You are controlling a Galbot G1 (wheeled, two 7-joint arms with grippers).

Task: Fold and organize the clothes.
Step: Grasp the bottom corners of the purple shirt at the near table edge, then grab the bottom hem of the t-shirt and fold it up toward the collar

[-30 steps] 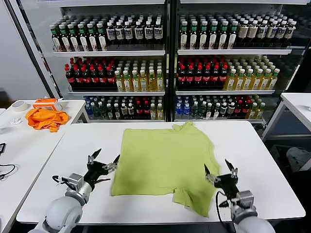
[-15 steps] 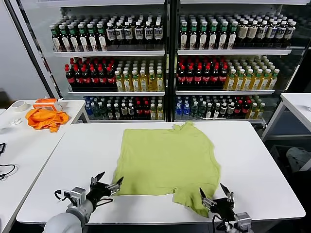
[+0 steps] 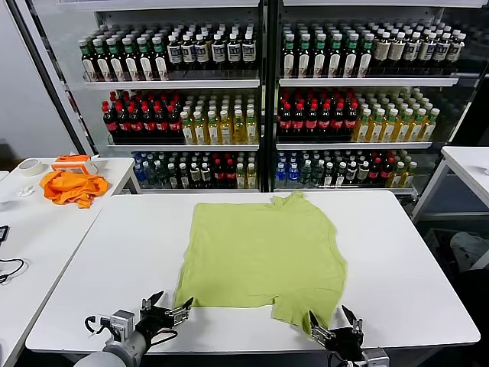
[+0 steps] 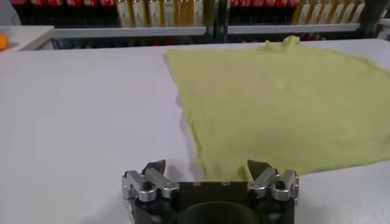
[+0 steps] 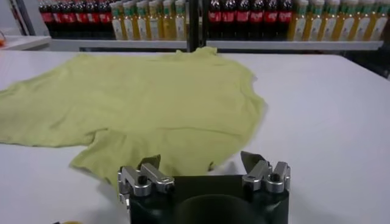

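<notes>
The lime-green T-shirt (image 3: 263, 256) lies folded in half on the white table (image 3: 397, 252), with one sleeve (image 3: 309, 310) hanging out at the near right corner. It also shows in the left wrist view (image 4: 286, 97) and the right wrist view (image 5: 140, 100). My left gripper (image 3: 166, 310) is open and empty at the table's near edge, just left of the shirt's near left corner. My right gripper (image 3: 336, 333) is open and empty at the near edge, beside the sleeve's tip. The left gripper (image 4: 207, 165) and right gripper (image 5: 201, 159) hold nothing in the wrist views.
A bright orange cloth (image 3: 72, 186) and a tape roll (image 3: 30, 167) lie on a side table (image 3: 30, 229) at the left. Drink coolers (image 3: 260, 92) full of bottles stand behind the table. Another white table (image 3: 466, 164) stands at the far right.
Both grippers have drawn back toward me, from beside the shirt's left and right sides to the table's near edge. Both stay open and empty. The shirt has not moved.
</notes>
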